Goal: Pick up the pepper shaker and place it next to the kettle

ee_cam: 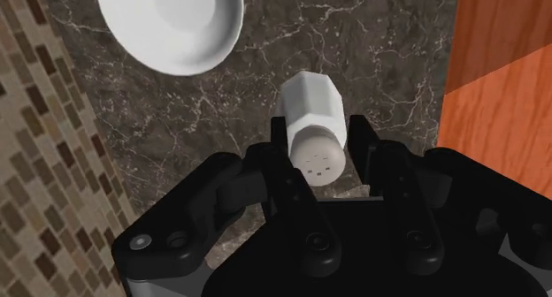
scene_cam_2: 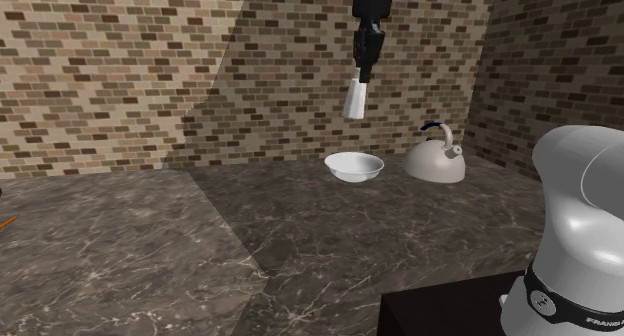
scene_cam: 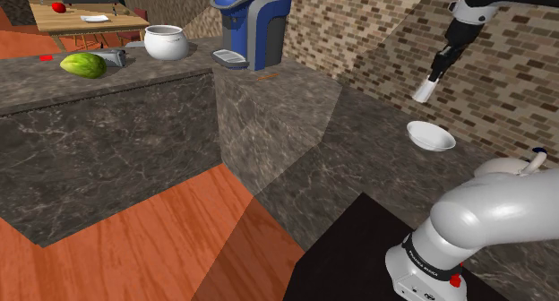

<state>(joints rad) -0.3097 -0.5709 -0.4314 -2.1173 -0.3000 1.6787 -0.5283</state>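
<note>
My black gripper [scene_cam: 437, 71] hangs high above the dark marble counter [scene_cam_2: 300, 234], shut on a white pepper shaker [scene_cam: 424, 90]. In the second exterior view the shaker [scene_cam_2: 354, 98] dangles below the gripper [scene_cam_2: 362, 72], tilted, in front of the brick wall. The wrist view has the fingers [ee_cam: 367, 145] clasping the shaker [ee_cam: 310, 110] near its holed cap. A pale kettle [scene_cam_2: 435, 156] with a dark-tipped pale handle stands on the counter to the second exterior view's right of the shaker. In the shoulder view the kettle [scene_cam: 520, 164] peeks out behind my arm.
A white bowl [scene_cam_2: 353, 167] sits on the counter between the shaker and the kettle, almost under the gripper. Far off on the counter stand a blue-grey coffee machine [scene_cam: 251, 26], a white pot [scene_cam: 166, 42] and a green fruit [scene_cam: 82, 64]. Brick walls [scene_cam_2: 150, 74] back the counter.
</note>
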